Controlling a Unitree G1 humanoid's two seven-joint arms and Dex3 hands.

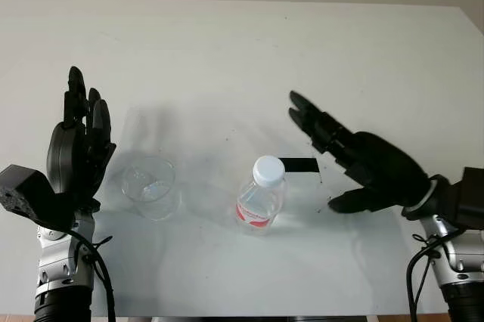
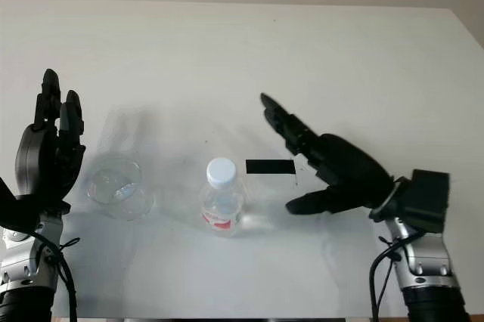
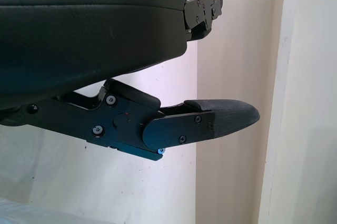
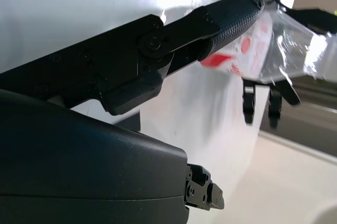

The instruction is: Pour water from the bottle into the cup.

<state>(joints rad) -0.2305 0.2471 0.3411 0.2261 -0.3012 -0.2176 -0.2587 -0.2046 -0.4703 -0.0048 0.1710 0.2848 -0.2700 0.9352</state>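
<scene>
Right now the open right hand [image 1: 340, 159] nears the capped water bottle [image 1: 261, 197], needing a grasp; left hand [image 1: 79, 148] open beside the cup [image 1: 150, 186].

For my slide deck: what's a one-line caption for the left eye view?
Open right hand beside the capped bottle, left hand open by the clear cup.

Cup [image 1: 149, 186] stands left of bottle [image 1: 261, 199] on table [image 1: 242, 50].
</scene>
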